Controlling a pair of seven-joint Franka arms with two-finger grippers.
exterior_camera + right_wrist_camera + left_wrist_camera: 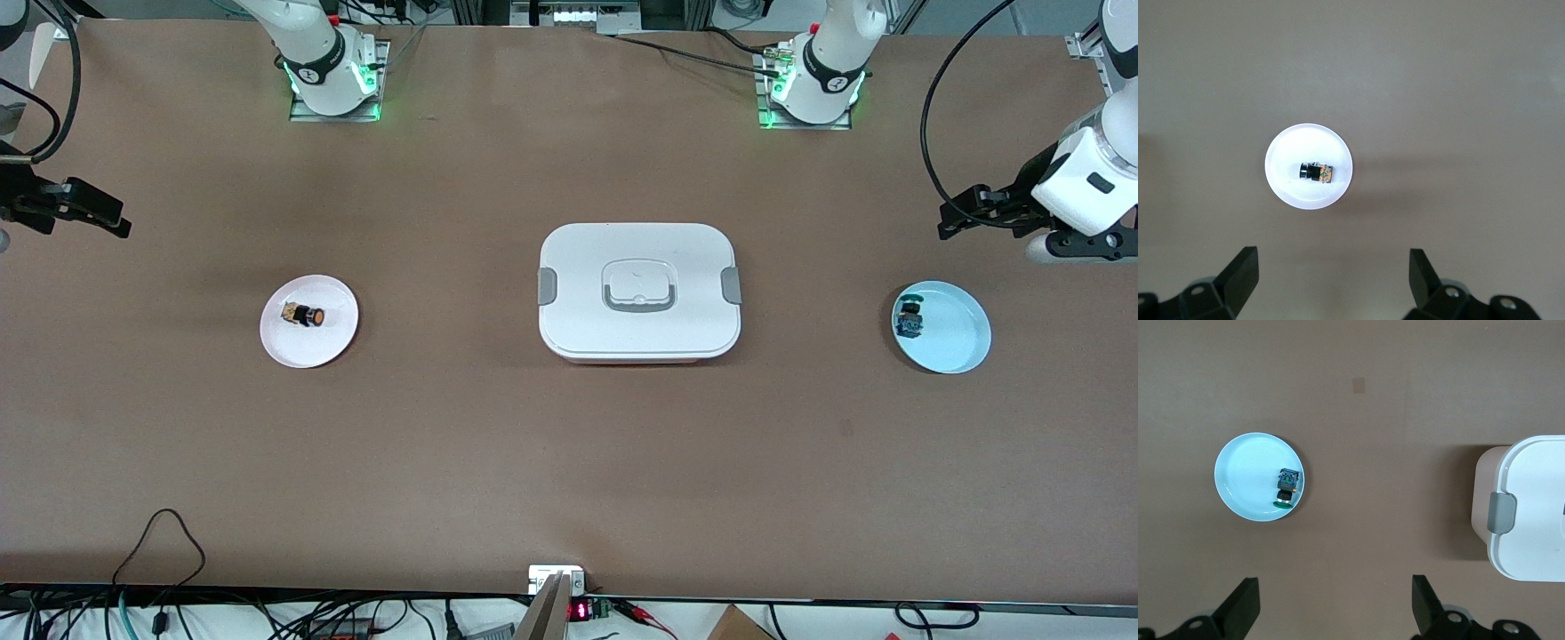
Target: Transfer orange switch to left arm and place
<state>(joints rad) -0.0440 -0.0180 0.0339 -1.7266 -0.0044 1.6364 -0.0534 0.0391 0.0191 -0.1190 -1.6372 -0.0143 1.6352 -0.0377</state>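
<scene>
The orange switch (308,316) (1315,173) lies on its side on a small white plate (293,347) (1291,150) toward the right arm's end of the table. The white lidded box (587,267) (1531,507) stands in the middle of the table, between the two plates. My right gripper (120,218) (1333,257) hangs open and empty high over the table's end, beside the white plate. My left gripper (944,222) (1336,587) also stands open and empty, up over the other end, near a light blue plate (956,333) (1245,473).
A small switch with blue and teal parts (909,318) (1287,488) lies on the blue plate. The arms' bases (333,76) (813,84) stand along the table's edge farthest from the front camera. Bare brown tabletop lies all round the box.
</scene>
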